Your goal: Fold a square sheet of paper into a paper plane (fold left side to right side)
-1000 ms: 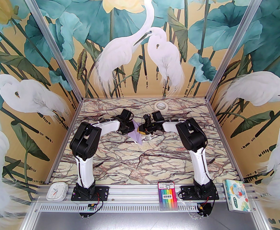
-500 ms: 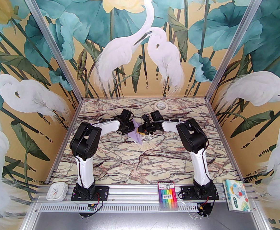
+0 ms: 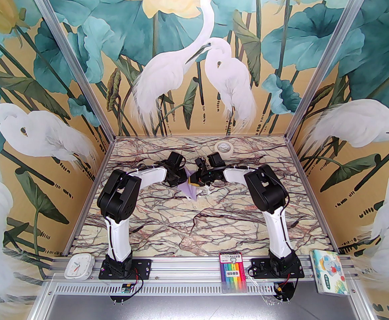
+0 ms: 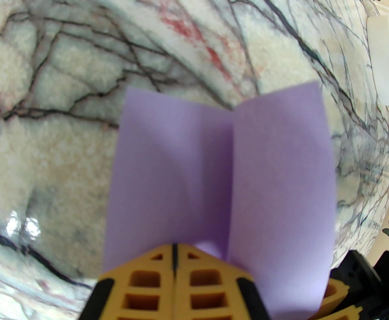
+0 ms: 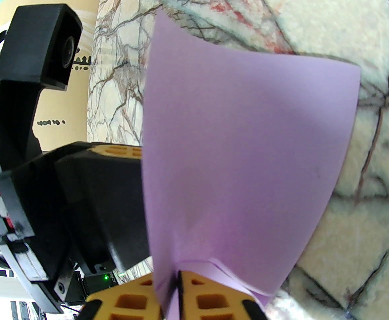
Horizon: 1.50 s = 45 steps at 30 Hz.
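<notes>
Slim pointed pale lavender paper plane (image 3: 190, 189) sits mid marble-patterned worktop (image 3: 194, 225). Its long axis runs 11 to 5 o'clock, tip toward 5. Left jaws meet it from 9 o'clock, grip unclear; right jaws clench it from 3.

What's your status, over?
Right gripper shut on paper plane, centre crease showing. Left gripper shut at it, grip unclear. Tape roll far back, clear.

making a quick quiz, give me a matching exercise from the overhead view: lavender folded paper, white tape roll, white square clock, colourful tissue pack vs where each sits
1 pale lavender folded paper
2 round white tape roll
3 white square clock
4 colourful tissue pack

a front right
b centre
c far back
d front left

Pairs: 1-b, 2-c, 3-d, 4-a
</notes>
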Available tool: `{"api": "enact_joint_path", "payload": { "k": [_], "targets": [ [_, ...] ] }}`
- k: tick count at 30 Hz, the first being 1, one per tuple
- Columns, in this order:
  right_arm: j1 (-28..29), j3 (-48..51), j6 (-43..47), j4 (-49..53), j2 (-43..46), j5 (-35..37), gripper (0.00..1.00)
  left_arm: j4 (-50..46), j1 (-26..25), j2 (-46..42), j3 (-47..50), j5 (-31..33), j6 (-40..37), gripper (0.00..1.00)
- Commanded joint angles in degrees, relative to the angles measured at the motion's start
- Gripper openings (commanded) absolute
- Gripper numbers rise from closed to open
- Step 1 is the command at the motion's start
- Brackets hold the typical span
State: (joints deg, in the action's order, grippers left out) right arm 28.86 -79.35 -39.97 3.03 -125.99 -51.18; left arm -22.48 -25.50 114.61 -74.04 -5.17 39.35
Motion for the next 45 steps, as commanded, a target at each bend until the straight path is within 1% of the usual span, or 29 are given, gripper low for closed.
{"api": "enact_joint_path", "payload": {
  "k": [1, 6, 10, 14, 23, 35, 45],
  "targets": [
    [-0.3, -0.9, 1.6, 1.0, 0.3, 1.4, 0.19, -0.3, -0.1, 2.4, -0.8, -1.2, -0.2, 0.04],
    [-0.5, 1.1, 1.7, -0.2, 2.9, 4.1, 0.22, -0.7, -0.1, 2.7, -1.1, -1.0, 0.2, 0.04],
    [-0.4, 3.5, 1.2, -2.6, 4.9, 6.7, 0.26, -2.0, -0.1, 3.3, -2.1, -0.6, 1.5, 0.03],
    [-0.4, 5.4, 0.4, -4.8, 6.6, 8.3, 0.26, -2.3, -0.1, 3.9, -2.5, -0.8, 1.8, 0.03],
    [-0.7, 7.4, -1.7, -8.6, 8.1, 9.2, 0.23, -2.4, -0.1, 3.9, -2.3, -0.5, 1.8, 0.03],
    [-1.3, 10.4, -2.1, -10.9, 10.7, 10.8, 0.24, -2.3, -0.1, 4.1, -2.4, -0.7, 2.0, 0.03],
    [-1.3, 11.0, -1.8, -10.3, 12.5, 11.9, 0.25, -2.5, -0.1, 4.2, -2.5, -0.7, 1.9, 0.03]
  ]
}}
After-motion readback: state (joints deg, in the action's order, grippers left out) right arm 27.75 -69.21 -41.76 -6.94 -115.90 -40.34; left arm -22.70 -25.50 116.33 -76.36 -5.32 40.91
